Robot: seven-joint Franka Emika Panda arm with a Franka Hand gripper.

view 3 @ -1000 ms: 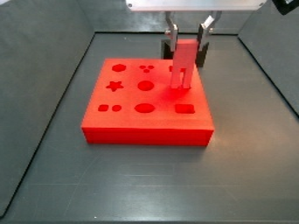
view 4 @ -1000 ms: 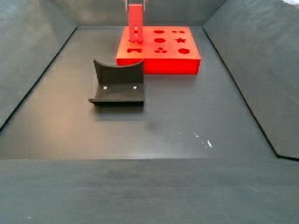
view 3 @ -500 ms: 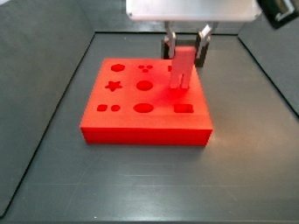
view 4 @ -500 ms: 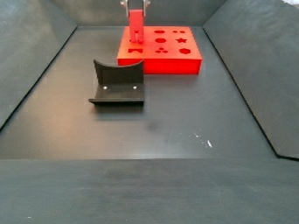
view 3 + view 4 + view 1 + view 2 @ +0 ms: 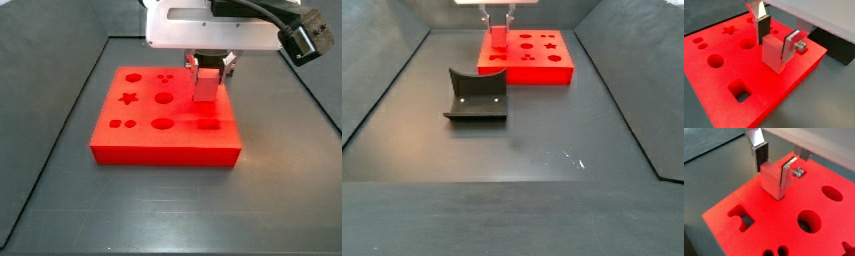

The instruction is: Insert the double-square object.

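Note:
The double-square object (image 5: 206, 86), a tall narrow red peg, stands upright at the far right part of the red board (image 5: 134, 112); its lower end is sunk in the board and hidden. My gripper (image 5: 209, 66) is right above the board and shut on the peg's upper part. In both wrist views the silver fingers (image 5: 791, 44) (image 5: 763, 158) flank the peg (image 5: 773, 56) (image 5: 772, 180) on the board (image 5: 764, 95) (image 5: 771, 228). In a side view the peg (image 5: 498, 40) stands midway along the board's (image 5: 543, 68) left side under the gripper (image 5: 498, 22).
The board carries several shaped holes: a star (image 5: 130, 98), round holes (image 5: 162, 124) and a square hole (image 5: 210, 124). The dark fixture (image 5: 476, 95) stands on the grey floor away from the board. Raised walls border the floor.
The gripper has come straight down with the peg. The peg's top now stands much lower and less of it shows above the board.

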